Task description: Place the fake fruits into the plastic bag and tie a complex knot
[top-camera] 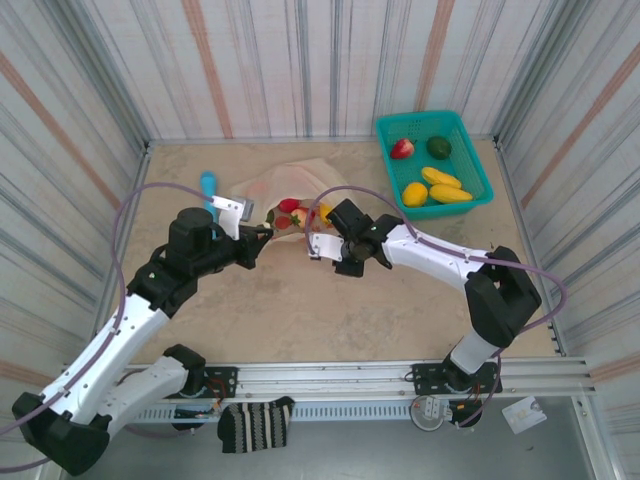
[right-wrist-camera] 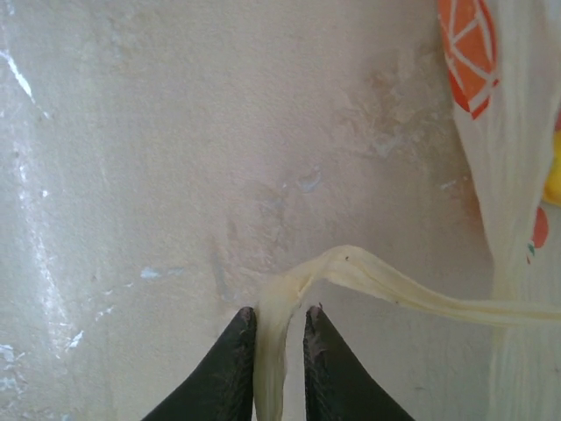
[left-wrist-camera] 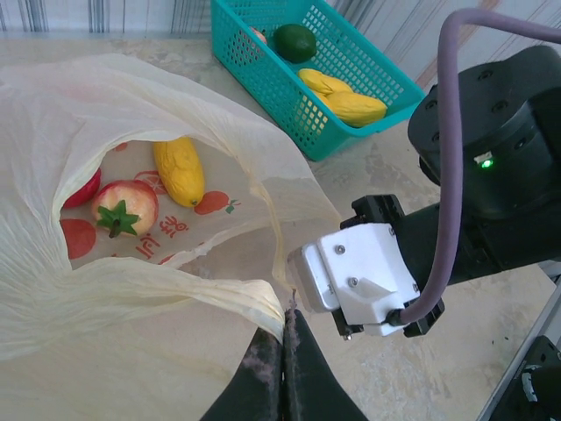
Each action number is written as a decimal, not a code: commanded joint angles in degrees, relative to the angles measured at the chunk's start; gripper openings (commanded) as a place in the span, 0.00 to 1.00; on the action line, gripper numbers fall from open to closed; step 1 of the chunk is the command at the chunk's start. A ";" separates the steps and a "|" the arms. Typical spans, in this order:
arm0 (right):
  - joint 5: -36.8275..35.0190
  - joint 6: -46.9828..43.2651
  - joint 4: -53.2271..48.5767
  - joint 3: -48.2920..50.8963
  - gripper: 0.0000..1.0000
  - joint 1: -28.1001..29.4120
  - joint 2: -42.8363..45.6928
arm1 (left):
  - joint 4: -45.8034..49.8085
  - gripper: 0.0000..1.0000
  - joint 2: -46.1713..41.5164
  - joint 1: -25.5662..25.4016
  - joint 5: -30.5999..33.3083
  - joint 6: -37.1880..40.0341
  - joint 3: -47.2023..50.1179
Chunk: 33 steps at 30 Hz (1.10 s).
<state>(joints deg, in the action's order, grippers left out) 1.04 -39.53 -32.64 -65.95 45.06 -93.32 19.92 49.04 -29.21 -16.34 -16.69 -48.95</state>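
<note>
**While the Loading Stands Unfinished, Two Grippers Work at the Plastic Bag (left-wrist-camera: pixel 131 96) by Its Mouth**

With its fingers clenched flat together, your left gripper (left-wrist-camera: pixel 282 338) pinches the near rim of the bag and lifts that edge off the table (left-wrist-camera: pixel 175 386). This props the mouth open toward the camera. Your right gripper (right-wrist-camera: pixel 279 320) is closing on a twisted strand of the same film, which runs up between its two dark fingers and lies against the left one only. It is probably one of the loop handles, though the close view is too tight to be sure.

The two positions look deliberate. With one arm on the rim and the other on the strand just beside it, you keep the thin film from collapsing over what is inside.

Of the fake fruits (left-wrist-camera: pixel 178 168), three lie in the bag: a yellow elongated one, a red one with a green calyx (left-wrist-camera: pixel 123 209) touching the printed inner wall, and another red one half hidden by the fold. They sit beyond your left fingertips, inside the opening.

Five more rest in the teal basket (top-camera: pixel 385 135) at the far right corner, well apart from both grippers. By that count, filling is not done and no knot has been started.
</note>
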 commanded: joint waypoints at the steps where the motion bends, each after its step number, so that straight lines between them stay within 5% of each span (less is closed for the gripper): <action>1: -0.63 2.54 0.05 1.00 0.09 0.40 1.43 | 1.00 0.00 -1.30 0.39 1.46 1.04 -0.45; 10: 10.34 19.31 14.46 1.33 0.00 -6.56 15.00 | -1.09 0.00 -2.97 0.88 2.56 -0.31 -2.50; 17: 4.44 43.78 18.52 -11.72 0.00 -14.55 18.89 | 0.22 0.00 3.17 2.83 3.06 1.65 -18.02; 26: -1.05 49.75 14.44 -27.74 0.00 -16.82 18.22 | 3.61 0.00 12.11 8.30 -2.12 0.03 -33.52; 33: -0.93 49.30 13.14 -27.24 0.00 -17.10 18.86 | 2.59 0.00 15.36 9.15 -5.25 -1.72 -34.80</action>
<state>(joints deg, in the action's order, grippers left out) 1.34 8.40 -17.58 -93.25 28.34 -75.48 22.83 64.01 -20.62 -18.76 -17.21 -82.72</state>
